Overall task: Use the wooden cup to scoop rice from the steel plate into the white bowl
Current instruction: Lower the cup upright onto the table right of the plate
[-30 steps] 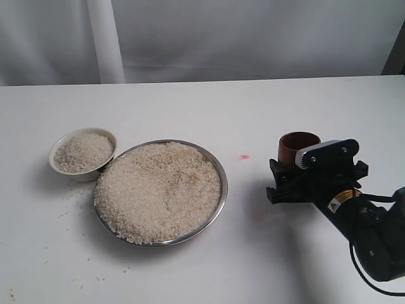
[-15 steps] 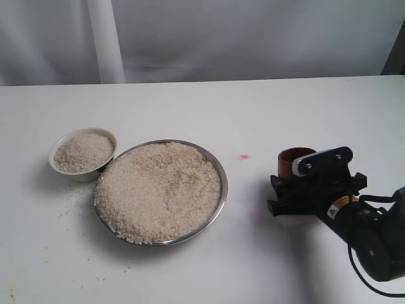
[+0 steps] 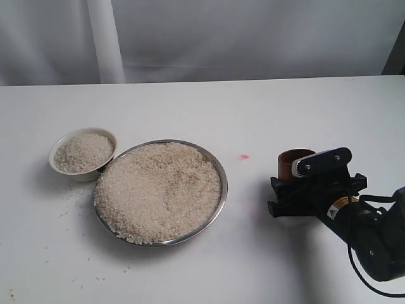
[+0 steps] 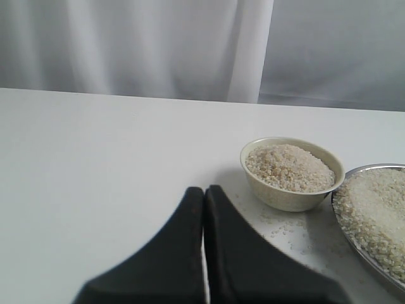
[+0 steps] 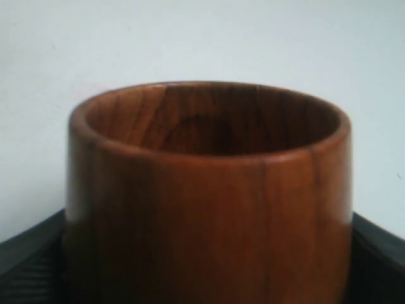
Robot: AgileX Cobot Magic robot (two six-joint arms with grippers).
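Lower now — smooth wooden cup [image 3: 293, 161]

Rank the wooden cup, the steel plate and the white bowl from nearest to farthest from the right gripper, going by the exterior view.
From the right gripper:
1. wooden cup, between its fingers, on the right.
2. steel plate, centre-left of the view.
3. white bowl, far left, beyond the plate.

Exterior: raised, near side, facing far curtain [image 3: 253, 38]; whole table [image 3: 190, 107].
Left wrist: low, near-left, facing far; white bowl [image 4: 285, 199] and steel plate [image 4: 370, 168] shared with exterior.
Right wrist: hard against wooden cup [image 5: 209, 221].
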